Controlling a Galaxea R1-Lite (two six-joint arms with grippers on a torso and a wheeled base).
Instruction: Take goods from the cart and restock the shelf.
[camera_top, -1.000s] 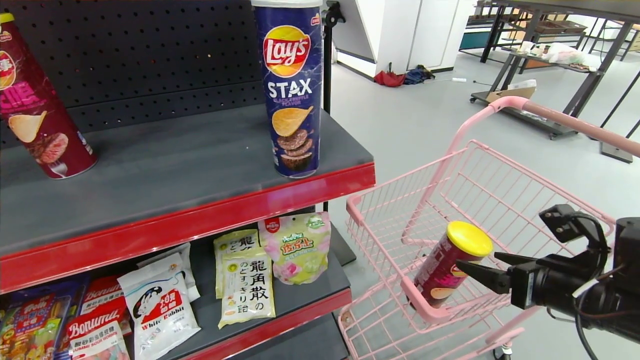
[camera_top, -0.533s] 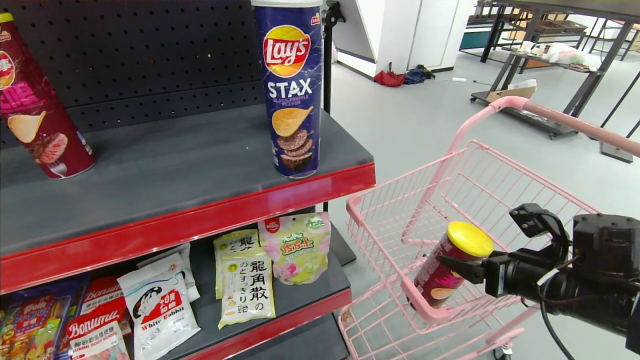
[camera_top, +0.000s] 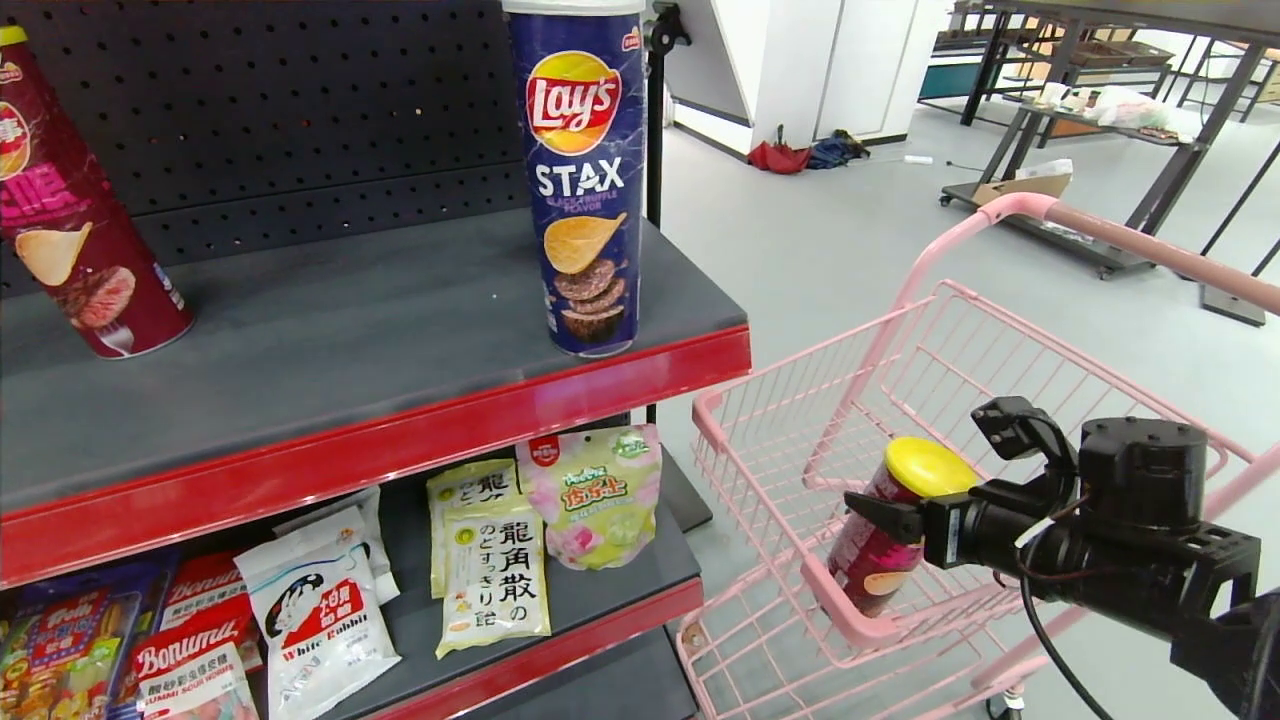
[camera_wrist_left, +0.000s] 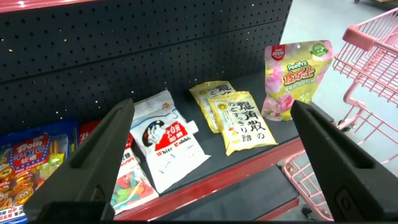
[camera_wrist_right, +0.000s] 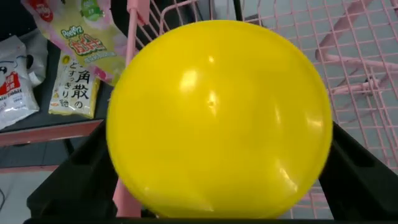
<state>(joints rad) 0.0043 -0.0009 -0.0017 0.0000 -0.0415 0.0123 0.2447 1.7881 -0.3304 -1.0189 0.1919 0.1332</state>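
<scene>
Within the pink wire cart (camera_top: 835, 608), the right gripper (camera_top: 897, 495) sets wide fingers (camera_top: 878, 505) astride the yellow-lidded maroon canister (camera_top: 880, 555), evidently for grasping.

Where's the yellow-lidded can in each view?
Head: lower right, can leaning in the pink cart.
Left wrist: aimed at the lower shelf; cart at the edge.
Right wrist: its yellow lid up close, centre.
Shared landmark: the pink-green pouch.
</scene>
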